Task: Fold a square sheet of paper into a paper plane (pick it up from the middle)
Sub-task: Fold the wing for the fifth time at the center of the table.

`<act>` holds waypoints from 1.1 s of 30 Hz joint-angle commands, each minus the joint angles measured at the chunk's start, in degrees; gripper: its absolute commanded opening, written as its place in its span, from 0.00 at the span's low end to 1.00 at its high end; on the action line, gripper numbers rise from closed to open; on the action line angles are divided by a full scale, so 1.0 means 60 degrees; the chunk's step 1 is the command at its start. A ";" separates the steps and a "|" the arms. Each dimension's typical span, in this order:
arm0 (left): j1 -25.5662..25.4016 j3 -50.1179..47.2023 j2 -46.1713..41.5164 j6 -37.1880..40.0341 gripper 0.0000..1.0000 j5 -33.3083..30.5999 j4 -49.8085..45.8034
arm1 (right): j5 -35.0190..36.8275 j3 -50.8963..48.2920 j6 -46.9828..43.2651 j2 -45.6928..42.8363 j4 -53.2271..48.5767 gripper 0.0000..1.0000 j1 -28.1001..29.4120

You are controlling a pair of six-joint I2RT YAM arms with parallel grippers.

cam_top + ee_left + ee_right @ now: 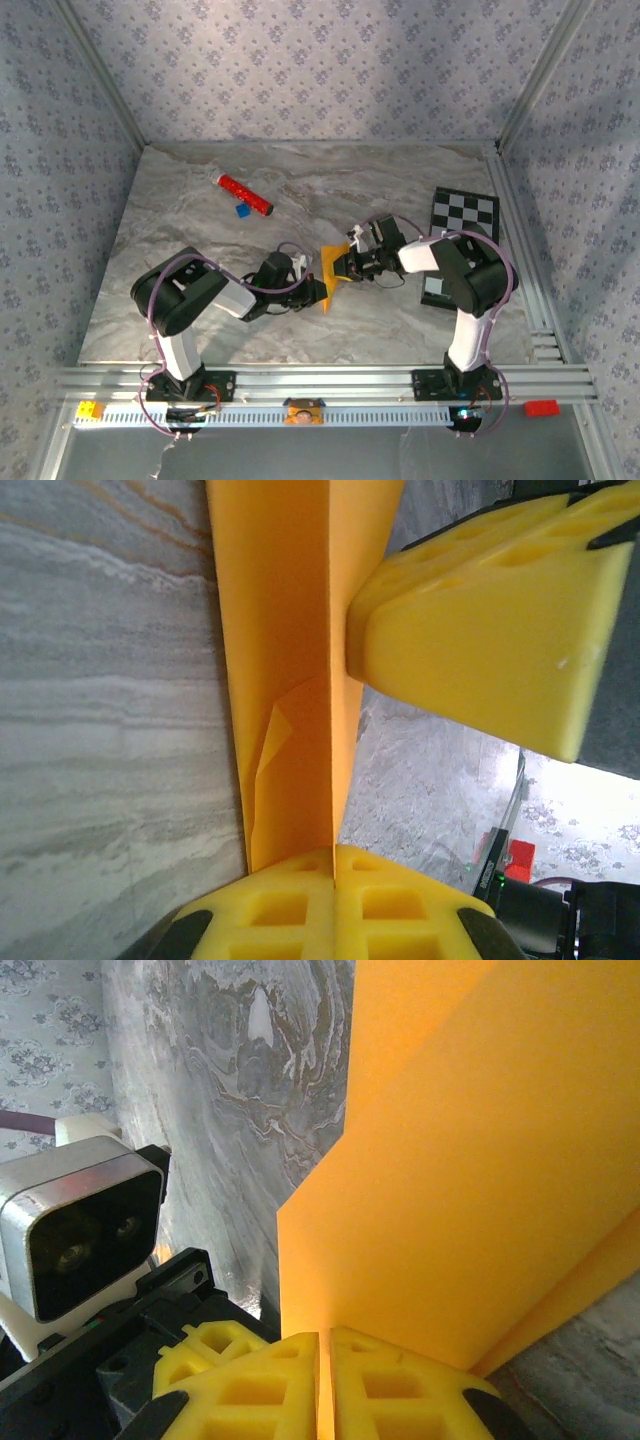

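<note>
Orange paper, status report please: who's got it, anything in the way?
Left fingers shut on the paper. Right fingers part open around it. Paper folded, held by the left gripper only. Red cylinder and checkered board well away.

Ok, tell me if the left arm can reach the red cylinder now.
Probably not yet: the left gripper is shut on the folded paper, though the table toward the red cylinder looks open.

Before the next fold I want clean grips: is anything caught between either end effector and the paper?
Nothing visible. The left end effector is shut directly on the folded sheet of paper; the right end effector is part open around it.
</note>
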 commanded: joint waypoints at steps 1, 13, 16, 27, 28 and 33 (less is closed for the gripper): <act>0.0118 -0.0351 0.0272 0.0049 0.00 -0.0544 -0.1430 | 0.0136 0.0229 -0.0158 0.0200 -0.0241 0.12 0.0045; 0.0115 -0.0321 0.0259 0.0111 0.00 -0.0599 -0.1670 | 0.1021 0.0586 -0.0461 0.0542 -0.1580 0.12 0.0171; 0.0122 -0.0311 0.0221 0.0141 0.00 -0.0614 -0.1720 | 0.1352 0.0740 -0.0612 0.0619 -0.2096 0.12 0.0243; -0.0135 0.0536 -0.0869 0.1254 0.08 0.0047 -0.3672 | 0.2023 0.1013 -0.0725 0.0775 -0.3043 0.10 0.0383; -0.0127 0.0585 -0.0959 0.1307 0.07 0.0056 -0.3799 | 0.2061 0.1052 -0.0738 0.0763 -0.3116 0.10 0.0379; -0.0140 0.0658 -0.1063 0.1366 0.00 0.0284 -0.3735 | 0.2173 0.1147 -0.0829 0.0748 -0.3348 0.10 0.0427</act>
